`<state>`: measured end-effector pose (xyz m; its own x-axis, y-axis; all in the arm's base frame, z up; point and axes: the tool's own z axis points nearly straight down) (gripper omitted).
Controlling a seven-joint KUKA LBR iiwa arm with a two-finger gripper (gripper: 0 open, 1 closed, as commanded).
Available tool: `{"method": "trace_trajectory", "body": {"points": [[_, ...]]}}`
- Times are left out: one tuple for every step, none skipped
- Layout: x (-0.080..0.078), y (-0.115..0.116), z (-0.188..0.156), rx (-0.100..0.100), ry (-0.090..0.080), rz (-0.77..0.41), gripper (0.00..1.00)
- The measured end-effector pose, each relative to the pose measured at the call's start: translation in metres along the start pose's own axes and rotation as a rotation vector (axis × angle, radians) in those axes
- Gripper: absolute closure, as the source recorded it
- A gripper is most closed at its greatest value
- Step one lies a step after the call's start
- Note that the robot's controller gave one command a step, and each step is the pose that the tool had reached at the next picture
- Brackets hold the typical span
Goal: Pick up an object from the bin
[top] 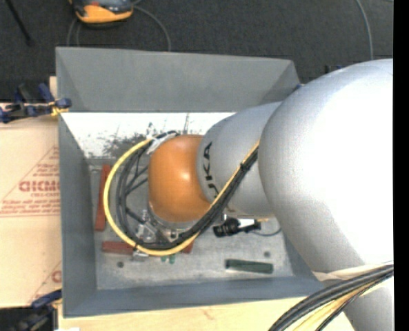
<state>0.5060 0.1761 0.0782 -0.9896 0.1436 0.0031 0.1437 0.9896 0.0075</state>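
Note:
My gripper is low in the left half of the bin, with only a bit of its metal body showing below the orange cover. A short red-brown block lies on the floor just to its left. A long red-brown strip stands along the left wall beside it. A small green bit rests just below the gripper. What lies directly under the gripper is hidden.
A dark green flat bar lies near the front wall at the right. A black piece with a pale tip shows beside the arm. The big arm and its looped cables cover the bin's middle and right.

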Motion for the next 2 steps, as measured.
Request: {"method": "trace_trajectory", "body": {"points": [[-0.013, 0.009, -0.029, 0.007, -0.002, -0.006, 1.0], [-0.007, -0.006, -0.13, 0.006, -0.005, 0.043, 1.0]]}}
